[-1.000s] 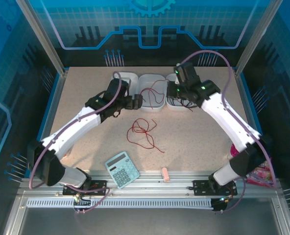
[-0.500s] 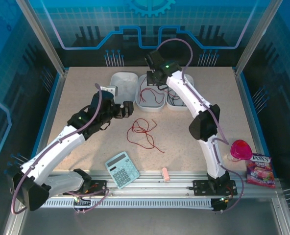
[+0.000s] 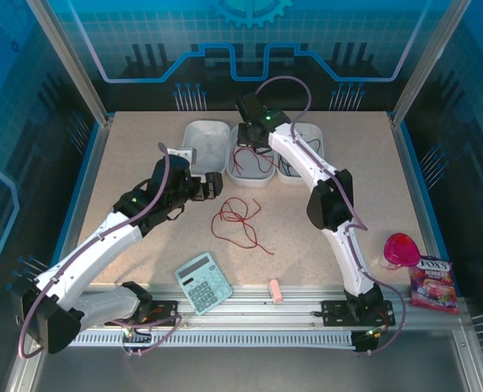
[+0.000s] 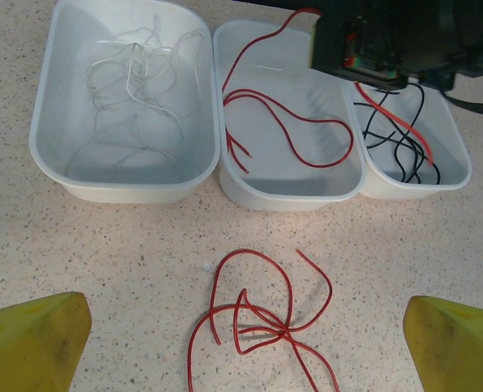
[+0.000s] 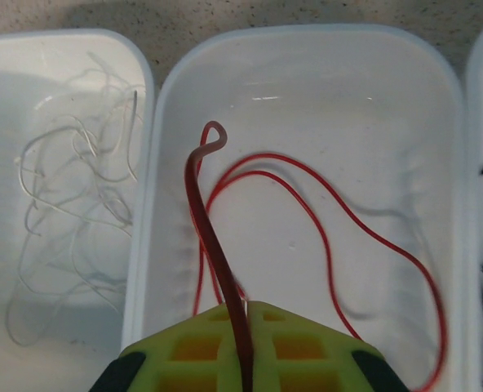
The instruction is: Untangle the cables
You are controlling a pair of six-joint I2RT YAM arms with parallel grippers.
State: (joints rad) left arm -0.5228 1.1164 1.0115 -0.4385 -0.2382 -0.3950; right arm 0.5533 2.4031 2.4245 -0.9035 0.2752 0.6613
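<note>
A tangle of red cables (image 3: 240, 224) (image 4: 262, 322) lies loose on the table. My left gripper (image 3: 213, 184) (image 4: 245, 343) stands open just left of it, one yellow fingertip on each side. Three white trays sit side by side at the back. The left tray (image 4: 119, 192) holds white cables (image 4: 135, 82) (image 5: 70, 188). In the middle tray (image 4: 290, 196) (image 5: 307, 37) lies a red cable (image 4: 307, 135) (image 5: 347, 220). The right tray (image 4: 413, 189) has black cables (image 4: 401, 139). Above the middle tray, my right gripper (image 3: 245, 135) (image 5: 245, 327) is shut on a red cable (image 5: 213, 229).
A light-blue calculator (image 3: 203, 282) and a small pink block (image 3: 276, 291) lie near the front edge. At the front right stand a pink-lidded cup (image 3: 401, 249) and a snack packet (image 3: 433, 284). Blue walls enclose the table.
My right arm has swung left from the right tray to above the middle tray, carrying the red cable. My left arm has drawn back left, away from the trays.
</note>
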